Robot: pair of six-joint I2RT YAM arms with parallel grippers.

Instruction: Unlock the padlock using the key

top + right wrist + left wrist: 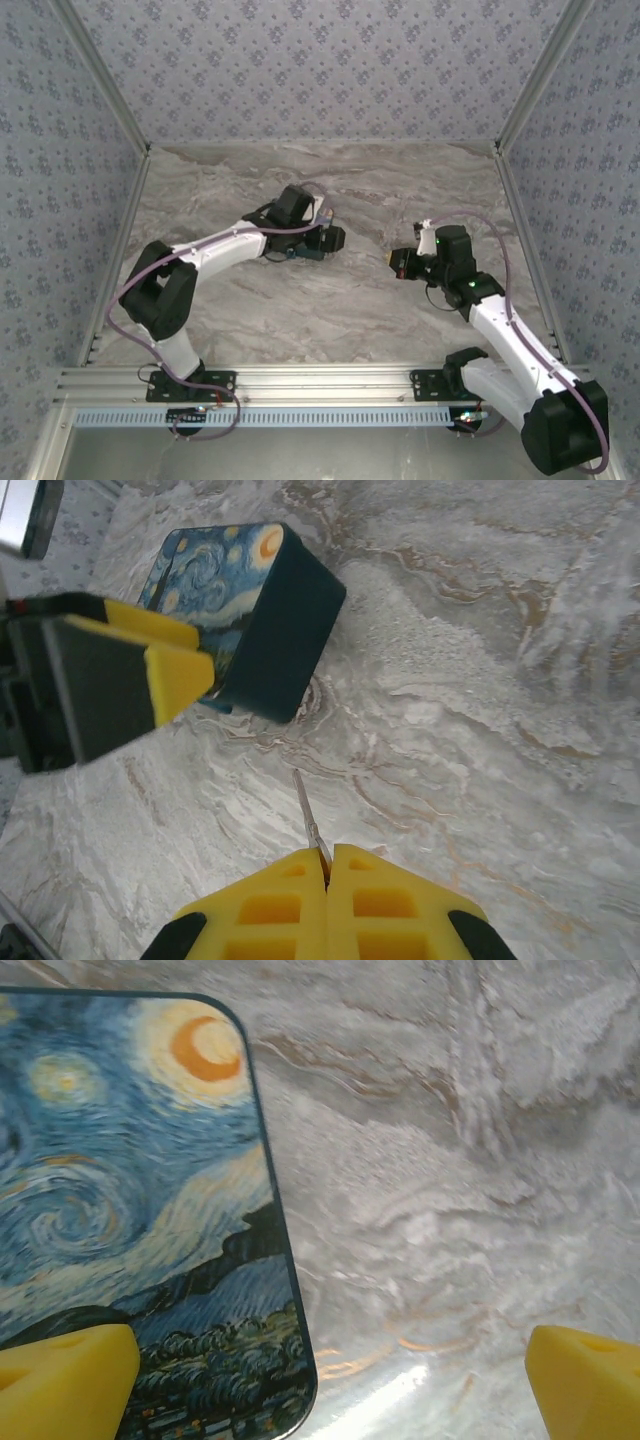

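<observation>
The right gripper (328, 868) has its yellow fingers pressed together on the key (306, 815). The key's thin metal blade pokes out from between the fingertips and points ahead of the hand, over the marble table (480, 680). Ahead of that blade and a little to the hand's left stands the box (285, 615), with a starry-night print on its lid and a dark teal side wall turned toward the key. Bare marble lies between the key's tip and that wall, so the two are apart. To the left of the right hand, one yellow-and-grey finger of the left gripper (320, 1390) juts across in front of the box's near left corner and hides that part of it. The left gripper's fingers stand wide apart with nothing between the pads. Seen from its own wrist, one fingertip (62, 1380) sits over the printed lid and the other over bare table, so the box's rounded corner and long edge run up between them; whether the finger touches the lid cannot be told. From above, the left gripper (322, 240) hangs over the box, and the right gripper (403, 263) is well off to its side with open marble between them. Wallpapered walls close in the table on three sides. Where the padlock lies cannot be made out.
</observation>
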